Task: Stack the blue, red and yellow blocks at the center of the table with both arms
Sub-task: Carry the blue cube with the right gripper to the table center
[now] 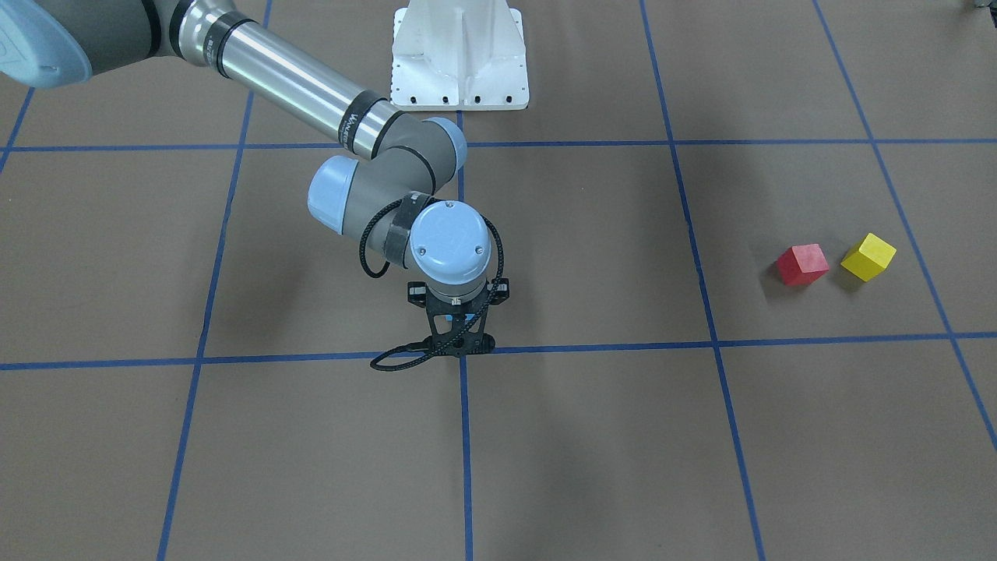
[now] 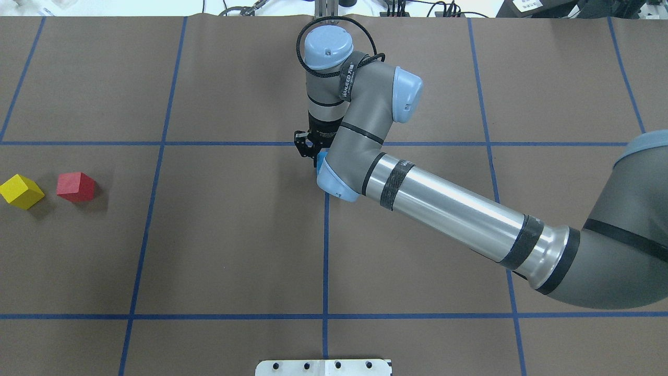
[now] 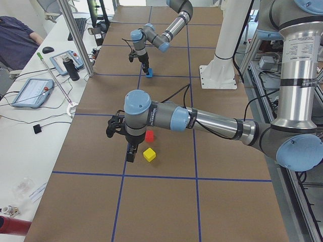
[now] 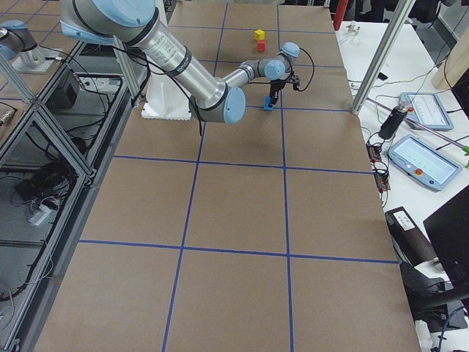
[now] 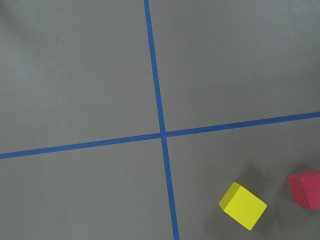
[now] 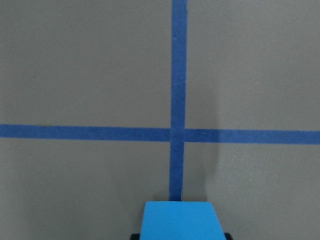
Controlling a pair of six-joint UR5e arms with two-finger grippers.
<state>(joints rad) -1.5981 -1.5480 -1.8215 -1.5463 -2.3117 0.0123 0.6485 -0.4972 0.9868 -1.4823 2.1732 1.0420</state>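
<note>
Black fabric wrist strap [image 2: 346, 79] on my right arm [image 2: 449, 209], overhead view: white print "WANJEED", then a few characters too small to tell. Black fabric forearm strap [image 1: 352, 125], front-facing view: same style of white print, only partly legible, starts "WAN". Grey tablet [image 4: 423, 158] at side: screen print too small to read.

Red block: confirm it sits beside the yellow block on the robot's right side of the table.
Wrong side. The red block sits beside the yellow block on the robot's left side of the table, as the overhead exterior view shows.
</note>
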